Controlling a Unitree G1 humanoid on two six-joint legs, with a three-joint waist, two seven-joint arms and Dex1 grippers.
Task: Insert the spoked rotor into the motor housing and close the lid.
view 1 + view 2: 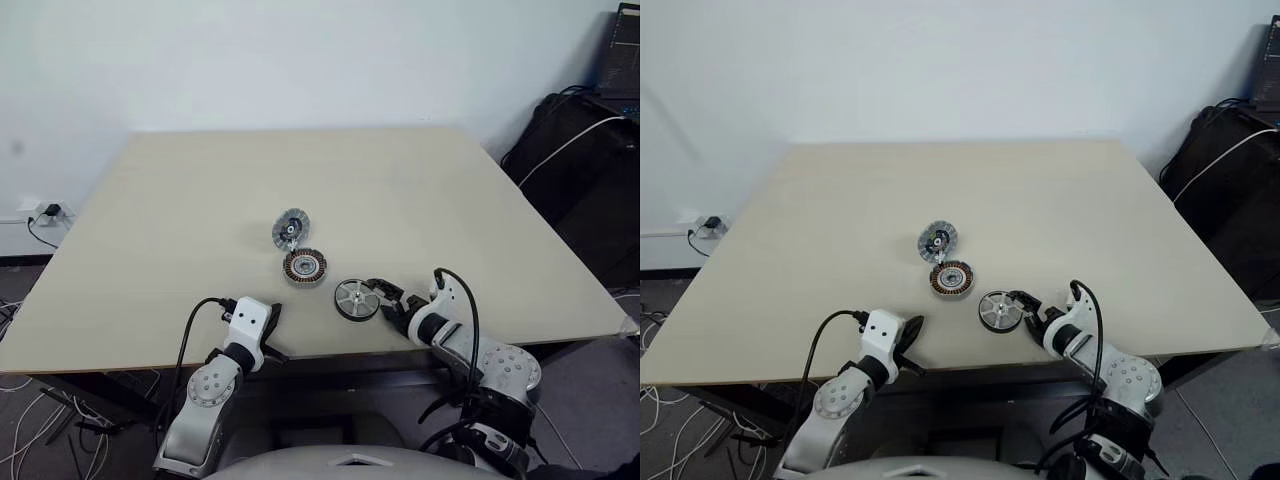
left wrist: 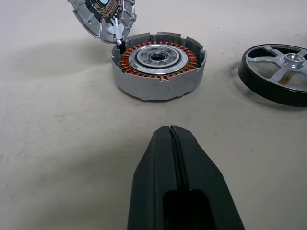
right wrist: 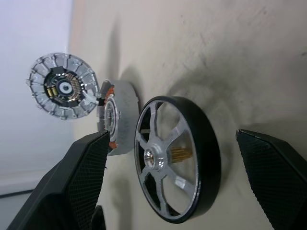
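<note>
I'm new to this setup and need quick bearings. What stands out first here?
Three small motor parts sit close together near the table's front edge: the housing with copper windings, the lid propped open against its far side, and the dark spoked rotor lying to its right. The open right gripper straddles the rotor; the shut left gripper points at the housing.

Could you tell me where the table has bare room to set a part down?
The table is bare along its far half and both side edges. Crowded: the near centre, where lid, motor housing and spoked rotor cluster, with the right tool beside the rotor.
</note>
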